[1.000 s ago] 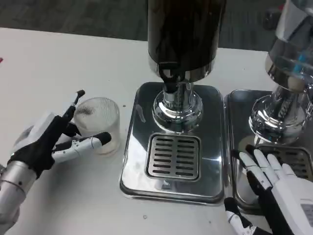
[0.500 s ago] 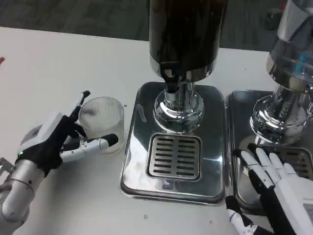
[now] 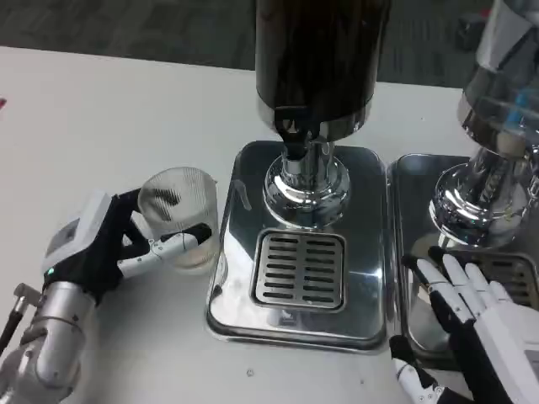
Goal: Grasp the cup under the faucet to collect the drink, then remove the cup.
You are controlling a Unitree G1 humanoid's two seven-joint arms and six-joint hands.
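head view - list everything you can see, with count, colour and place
cup: one, clear ribbed plastic, on the table left of the drip tray, tilted, in the left hand's grasp
drink dispenser: one, dark tank on a chrome base, centre back
faucet: one, black, under the tank
drip tray: one, shiny steel with a slotted grate, centre
second dispenser: one, chrome, on its own tray at right
table: one, white
left hand: one, white and black, holds the cup
right hand: one, white and black, fingers spread over the right tray

Cup point(image 3: 179, 215) stands left of drip tray point(image 3: 299, 252), faucet point(image 3: 295, 139) above tray.
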